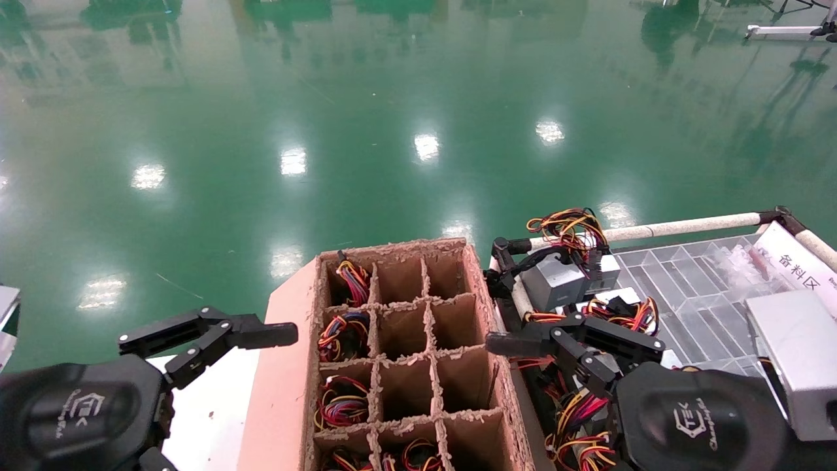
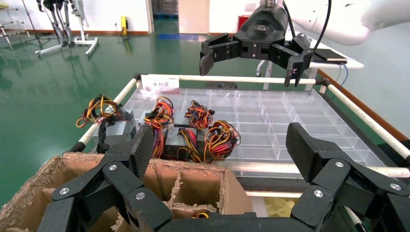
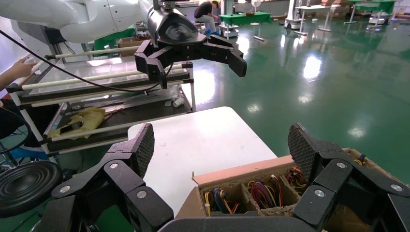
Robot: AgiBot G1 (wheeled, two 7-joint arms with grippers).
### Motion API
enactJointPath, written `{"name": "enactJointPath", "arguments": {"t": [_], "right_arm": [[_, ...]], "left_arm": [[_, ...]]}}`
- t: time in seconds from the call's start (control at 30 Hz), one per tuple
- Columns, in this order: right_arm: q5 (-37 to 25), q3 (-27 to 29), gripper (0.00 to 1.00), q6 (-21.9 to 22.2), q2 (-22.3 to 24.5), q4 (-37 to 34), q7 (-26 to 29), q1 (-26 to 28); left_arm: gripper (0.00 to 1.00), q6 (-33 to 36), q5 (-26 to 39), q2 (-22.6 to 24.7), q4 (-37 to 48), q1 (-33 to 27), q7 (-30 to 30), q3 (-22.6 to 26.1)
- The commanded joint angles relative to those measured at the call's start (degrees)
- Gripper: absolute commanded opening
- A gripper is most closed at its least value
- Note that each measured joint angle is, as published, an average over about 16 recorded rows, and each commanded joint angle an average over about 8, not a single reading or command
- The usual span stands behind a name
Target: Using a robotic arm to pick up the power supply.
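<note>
Several grey power supplies with red, yellow and black wire bundles lie on the clear tray (image 1: 693,294); one power supply (image 1: 556,280) lies just beyond my right gripper (image 1: 575,340), and the left wrist view shows the group of power supplies (image 2: 179,133). More wire bundles (image 1: 343,333) fill cells of the cardboard divider box (image 1: 281,379). The right gripper hangs open above the tray's near edge, holding nothing; its white arm (image 2: 338,24) shows behind it. My left gripper (image 1: 209,335) is open left of the box, over the white table (image 3: 203,145).
Part of my right arm hangs over the tray's right side beside a white label (image 1: 798,265). White padded rails (image 1: 680,227) frame the tray. Green floor (image 1: 327,131) lies beyond. A rack with yellow cloth (image 3: 77,123) stands past the white table.
</note>
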Motion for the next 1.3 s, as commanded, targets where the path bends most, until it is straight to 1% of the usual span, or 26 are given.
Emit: {"name": "enactJointPath", "arguments": {"t": [0.03,1.3], "right_arm": [[0.0,0.0,1.00,0.0,0.0,0.0,0.0,0.0],[0.0,0.0,1.00,0.0,0.0,0.0,0.0,0.0]], "left_arm": [[0.00,0.0,0.0,0.0,0.0,0.0,0.0,0.0],[0.00,0.0,0.0,0.0,0.0,0.0,0.0,0.0]]}}
